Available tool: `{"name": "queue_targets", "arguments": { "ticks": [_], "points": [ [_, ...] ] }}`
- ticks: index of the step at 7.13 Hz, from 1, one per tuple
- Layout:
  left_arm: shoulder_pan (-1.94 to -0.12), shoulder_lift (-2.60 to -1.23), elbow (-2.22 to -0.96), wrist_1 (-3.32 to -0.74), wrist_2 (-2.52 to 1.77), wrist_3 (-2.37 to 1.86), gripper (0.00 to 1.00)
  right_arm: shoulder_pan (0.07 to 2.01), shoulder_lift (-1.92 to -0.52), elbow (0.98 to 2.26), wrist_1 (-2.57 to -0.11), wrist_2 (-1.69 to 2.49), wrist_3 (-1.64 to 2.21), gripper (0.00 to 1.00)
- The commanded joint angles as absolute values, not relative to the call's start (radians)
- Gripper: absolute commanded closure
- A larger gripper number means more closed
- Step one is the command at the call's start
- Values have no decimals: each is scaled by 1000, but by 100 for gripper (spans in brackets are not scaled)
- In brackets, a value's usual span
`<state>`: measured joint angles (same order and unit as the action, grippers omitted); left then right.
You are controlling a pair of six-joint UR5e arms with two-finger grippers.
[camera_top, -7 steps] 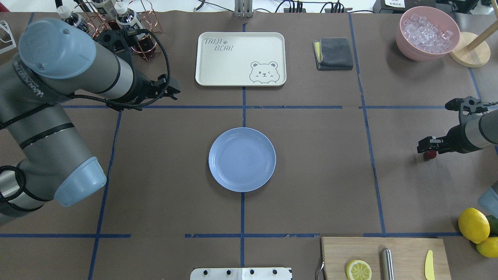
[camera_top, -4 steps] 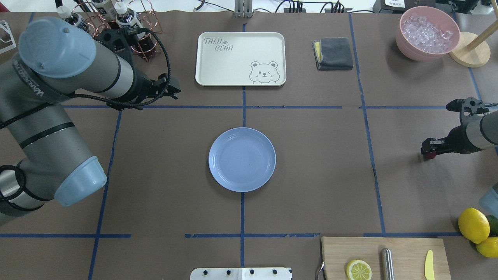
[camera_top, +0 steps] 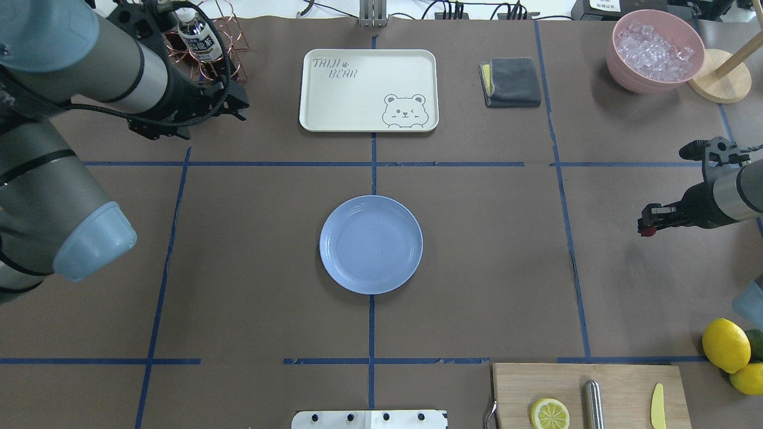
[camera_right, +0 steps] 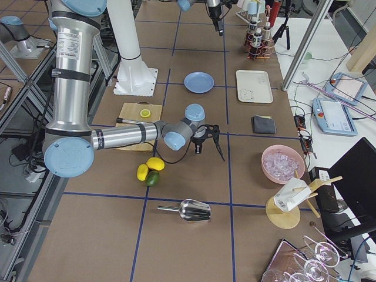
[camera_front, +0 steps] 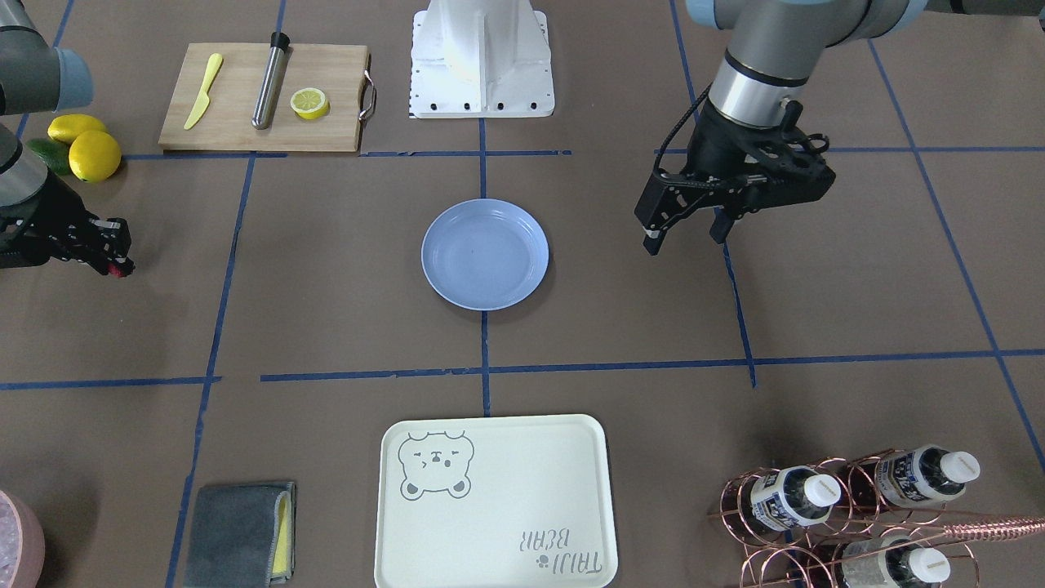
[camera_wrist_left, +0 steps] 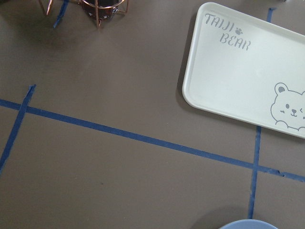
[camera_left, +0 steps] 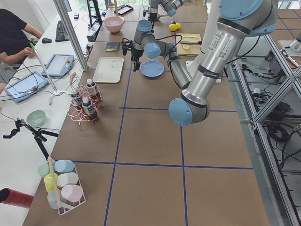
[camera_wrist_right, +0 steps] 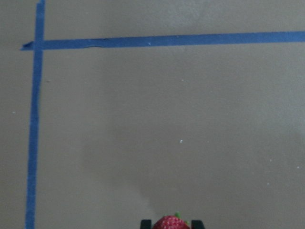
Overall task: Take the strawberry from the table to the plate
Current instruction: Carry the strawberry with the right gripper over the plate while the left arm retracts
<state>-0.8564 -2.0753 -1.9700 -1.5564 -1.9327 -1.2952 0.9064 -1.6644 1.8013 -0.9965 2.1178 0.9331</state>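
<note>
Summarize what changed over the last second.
The right gripper closed on the strawberry and edged slightly toward the plate. The left gripper, open, swung away toward the bottle rack. The plate, tray and cutting board are unchanged.

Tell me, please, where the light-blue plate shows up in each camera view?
Exterior front-facing: plate just above centre.
Overhead exterior: plate at centre, slightly low.
Exterior left: plate upper middle, far along the table.
Exterior right: plate upper middle.
Left wrist-mounted: plate rim only, bottom edge, right of centre.
Right wrist-mounted: not in it.
Shared landmark: cream bear tray, near it in every view but the right wrist-mounted.
</note>
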Motion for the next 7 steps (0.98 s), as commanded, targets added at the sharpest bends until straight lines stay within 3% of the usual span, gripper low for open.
{"name": "queue_targets", "arguments": {
  "ticks": [1, 4, 7],
  "points": [
    [-963, -2068, -1973, -1462, -1944, -1063, 0, 908, -1500, 1919, -1259, 2129, 948, 100],
    [-1034, -1940, -1971, -1451, -1948, -739, 0, 768, -1116, 1924, -1633, 2100, 1116, 100],
    [-1156, -1763, -1959, -1562, -1951, -473, 0, 590, -933, 1818, -1655, 1945, 1273, 100]
  ]
}}
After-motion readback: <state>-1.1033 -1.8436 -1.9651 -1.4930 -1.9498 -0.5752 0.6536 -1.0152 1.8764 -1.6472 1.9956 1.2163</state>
